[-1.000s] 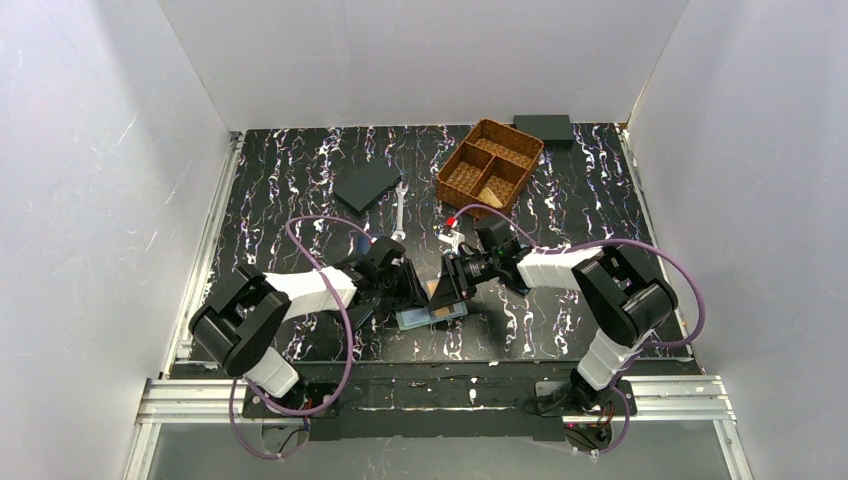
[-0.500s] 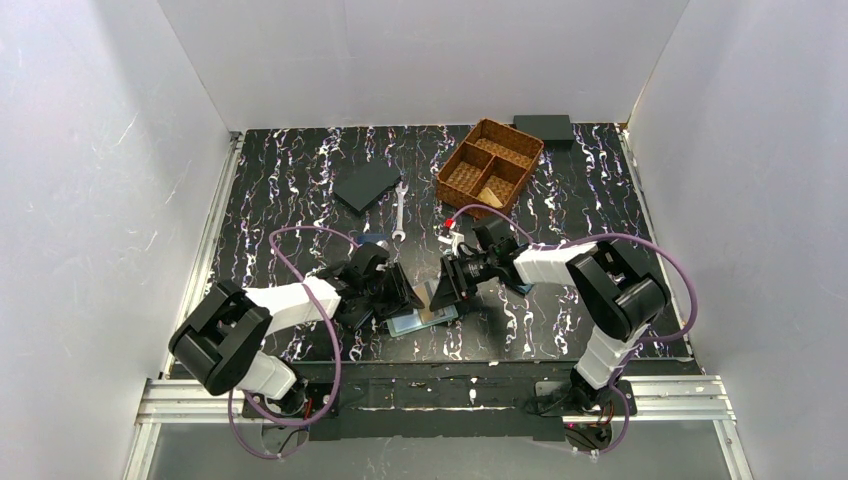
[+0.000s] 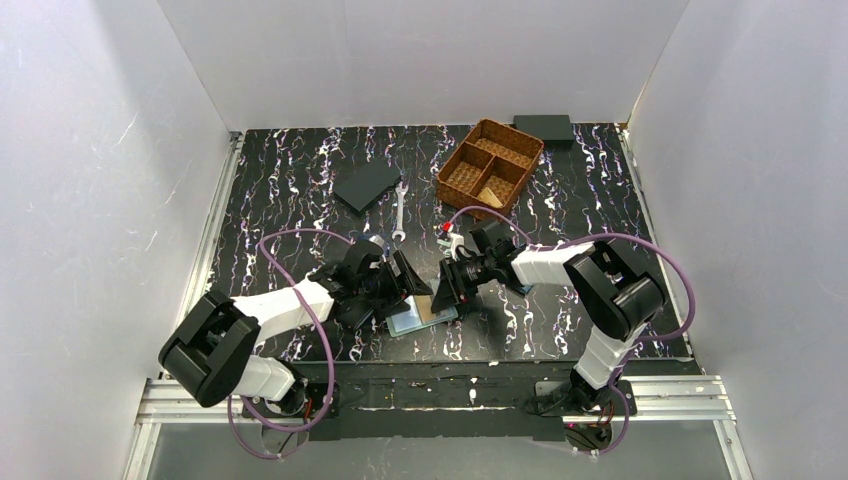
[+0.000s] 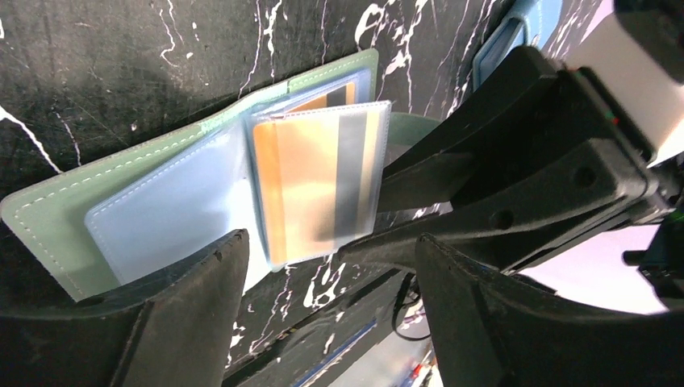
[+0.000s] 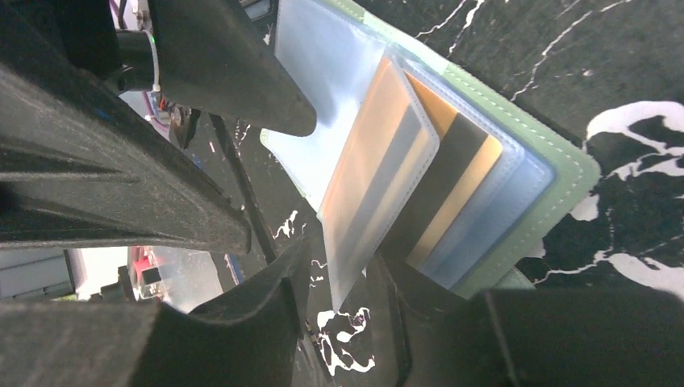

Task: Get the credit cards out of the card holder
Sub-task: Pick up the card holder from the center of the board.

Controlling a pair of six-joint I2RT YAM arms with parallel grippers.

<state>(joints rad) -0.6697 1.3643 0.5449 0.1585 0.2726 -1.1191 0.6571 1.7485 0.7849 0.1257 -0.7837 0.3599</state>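
Note:
The pale mint-green card holder [image 3: 424, 320] lies open on the black marbled table between both grippers, its clear sleeves fanned out [image 4: 173, 205]. One sleeve stands raised with a tan-golden credit card [image 4: 302, 189] [image 5: 379, 157] inside. A dark and golden card [image 5: 452, 189] shows in the sleeve behind. My left gripper [image 4: 331, 246] is open at the holder's near edge and holds nothing. My right gripper [image 5: 347, 270] straddles the raised sleeve's free edge. The sleeve leans on one finger [image 5: 403, 314], with a gap to the other, so the jaws are open.
A wicker basket [image 3: 490, 165] stands at the back right, with a black box [image 3: 543, 126] behind it. A wrench [image 3: 398, 212] and a dark flat square [image 3: 366, 185] lie mid-table. A blue wallet [image 4: 516, 28] lies just beyond the right gripper.
My left gripper has opened wide and let go of the holder. The holder and both grippers have shifted slightly left. The right jaws have narrowed a little around the sleeve.

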